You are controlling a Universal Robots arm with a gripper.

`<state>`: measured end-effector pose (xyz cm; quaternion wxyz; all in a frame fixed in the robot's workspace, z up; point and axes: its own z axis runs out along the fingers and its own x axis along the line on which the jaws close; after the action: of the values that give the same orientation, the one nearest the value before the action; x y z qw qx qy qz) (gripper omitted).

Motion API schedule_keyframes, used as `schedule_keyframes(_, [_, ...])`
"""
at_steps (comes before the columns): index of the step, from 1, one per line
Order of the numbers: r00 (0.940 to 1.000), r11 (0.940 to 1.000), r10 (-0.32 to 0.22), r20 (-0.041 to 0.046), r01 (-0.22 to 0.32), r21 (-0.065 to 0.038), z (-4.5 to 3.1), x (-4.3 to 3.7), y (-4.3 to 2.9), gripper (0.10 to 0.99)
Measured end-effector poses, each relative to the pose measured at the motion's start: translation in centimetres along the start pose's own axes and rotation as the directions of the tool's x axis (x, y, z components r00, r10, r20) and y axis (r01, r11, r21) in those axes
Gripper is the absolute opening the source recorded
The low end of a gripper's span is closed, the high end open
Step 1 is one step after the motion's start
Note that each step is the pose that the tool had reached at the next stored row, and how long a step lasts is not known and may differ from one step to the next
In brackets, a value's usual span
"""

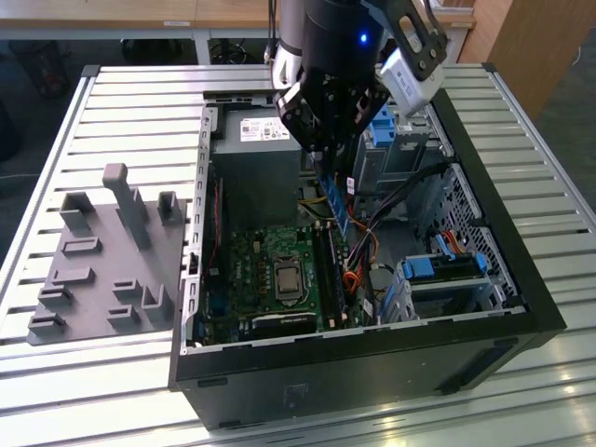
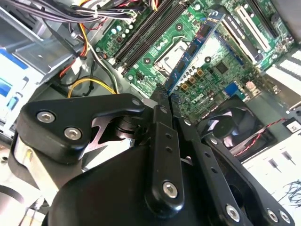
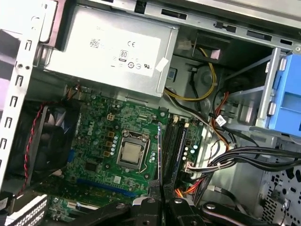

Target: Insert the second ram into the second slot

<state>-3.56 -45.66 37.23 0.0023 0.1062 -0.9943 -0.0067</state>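
In the exterior view the gripper's (image 1: 328, 154) fingers (image 2: 160, 132) are clenched on the second ram (image 1: 337, 200). It hangs from them toward six o'clock, its lower end near the dark memory slots (image 1: 326, 270). The open case (image 1: 372, 363) holds the motherboard (image 1: 261, 270), with a power supply (image 1: 256, 135) at eleven o'clock.

Slatted metal table (image 1: 121, 102), open computer case (image 1: 372, 358), grey fixture (image 1: 93, 270)
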Motion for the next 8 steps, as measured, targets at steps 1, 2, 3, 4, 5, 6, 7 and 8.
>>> schedule_keyframes(1, [1.0, 1.0, 0.009, 0.0001, -0.009, 0.0, 0.0, 0.0, 0.0, 0.137])
schedule_keyframes(2, [0.9998, 0.9998, 0.018, 0.0002, -0.018, 0.0, 0.0, 0.0, 0.0, 0.137])
schedule_keyframes(3, [0.9996, 0.9996, 0.029, 0.0003, -0.029, 0.001, 0.01, 0.0, 0.0, 0.137])
schedule_keyframes(4, [0.9992, 0.9992, 0.039, 0.0003, -0.039, 0.001, 0.01, 0.0, 0.0, 0.137])
schedule_keyframes(5, [0.9987, 0.9987, 0.05, 0.0004, -0.05, 0.001, 0.02, 0.0, 0.0, 0.137])
schedule_keyframes(6, [0.9981, 0.9981, 0.061, 0.0005, -0.061, 0.002, 0.02, 0.0, 0.0, 0.137])
schedule_keyframes(7, [0.9974, 0.9974, 0.073, 0.0006, -0.073, 0.002, 0.03, 0.0, 0.0, 0.137])
schedule_keyframes(8, [0.9965, 0.9965, 0.084, 0.0007, -0.084, 0.003, 0.03, 0.0, 0.0, 0.137])
